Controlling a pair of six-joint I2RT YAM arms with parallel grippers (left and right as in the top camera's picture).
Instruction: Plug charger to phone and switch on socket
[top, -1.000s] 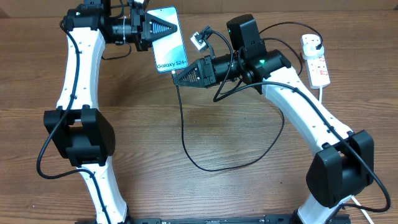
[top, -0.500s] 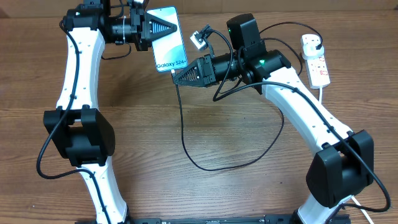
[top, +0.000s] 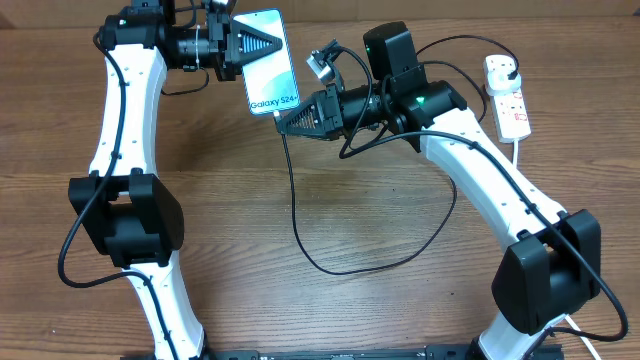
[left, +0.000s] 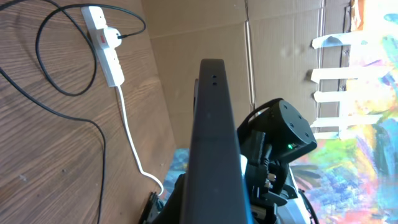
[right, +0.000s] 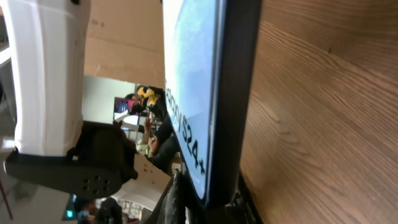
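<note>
1. The phone (top: 270, 78), held above the counter (top: 380, 300), is clamped near its top by the left end effector (top: 266, 44). It looks rigid and slick, so best gripped by its edges.
2. The right end effector (top: 283, 124) pinches the limp charger (top: 296, 215) by its stiff tip, at the phone's bottom edge.

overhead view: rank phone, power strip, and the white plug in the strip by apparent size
1. phone: largest, though it is held up off the table nearer the camera, which inflates it.
2. power strip: similar length, clearly narrower.
3. white plug: smallest by far.
</note>
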